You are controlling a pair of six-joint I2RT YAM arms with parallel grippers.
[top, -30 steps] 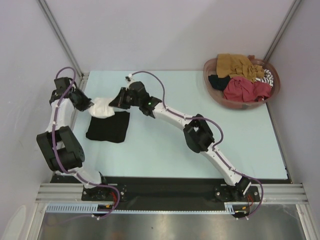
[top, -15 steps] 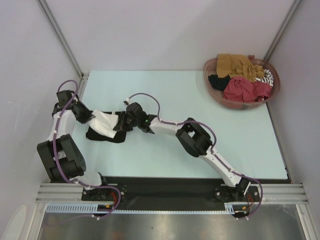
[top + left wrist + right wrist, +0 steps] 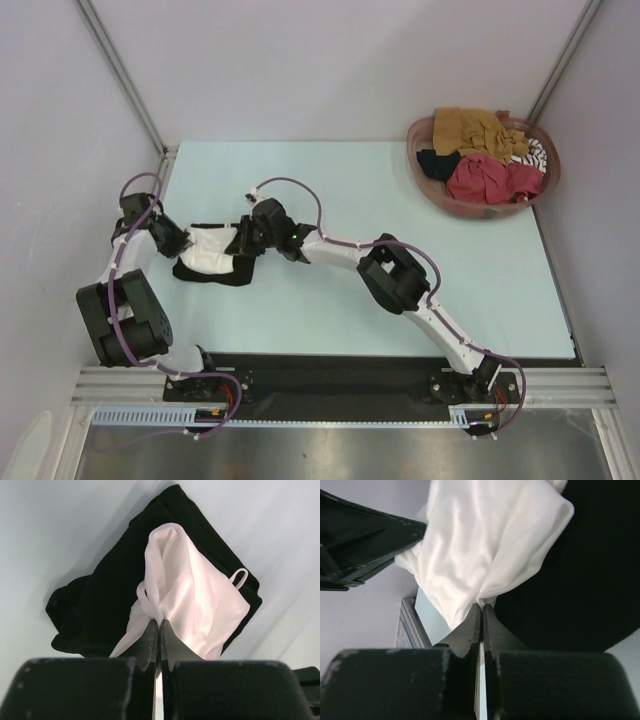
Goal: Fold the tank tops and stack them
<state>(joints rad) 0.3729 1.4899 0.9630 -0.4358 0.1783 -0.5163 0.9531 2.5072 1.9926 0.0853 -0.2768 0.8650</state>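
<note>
top view: left gripper (image 3: 184, 243) and right gripper (image 3: 240, 244) each pinched an end of the white tank top (image 3: 211, 251), low over the black tank top (image 3: 236, 273) at the left of the tabletop (image 3: 340, 190). left wrist: jaws shut on bunched cloth. right wrist: same, thin corner. risk: uneven release could leave it crumpled, off-centre.
</note>
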